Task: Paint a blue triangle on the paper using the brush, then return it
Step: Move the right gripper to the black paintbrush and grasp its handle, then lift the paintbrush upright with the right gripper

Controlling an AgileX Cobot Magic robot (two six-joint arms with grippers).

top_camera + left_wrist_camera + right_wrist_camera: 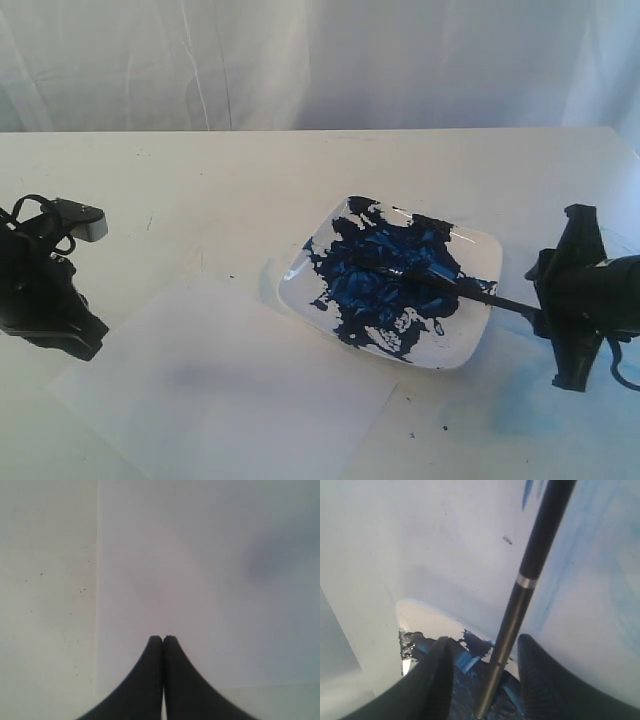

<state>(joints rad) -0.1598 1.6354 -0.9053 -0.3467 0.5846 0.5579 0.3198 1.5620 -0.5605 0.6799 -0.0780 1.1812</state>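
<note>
The brush [470, 290] lies across the white dish [482, 248], its bristles sunk in the dark blue paint [385, 285] and its black handle sticking out to the right. My right gripper [550, 305] is open around the handle's end. In the right wrist view the brush [540, 535] passes between the two fingers of that gripper [484, 639], with a gap on each side. The paper [230, 390] lies at the front left, blank, with no blue triangle on it. Over the paper's [200, 580] left edge my left gripper [163, 639] is shut on nothing; in the exterior view this gripper [90, 345] sits at the far left.
Faint pale blue smears [500, 410] mark the tabletop in front of the dish and show in the right wrist view [620, 590]. The paper's corner reaches close to the dish's front edge. A white curtain hangs behind the table.
</note>
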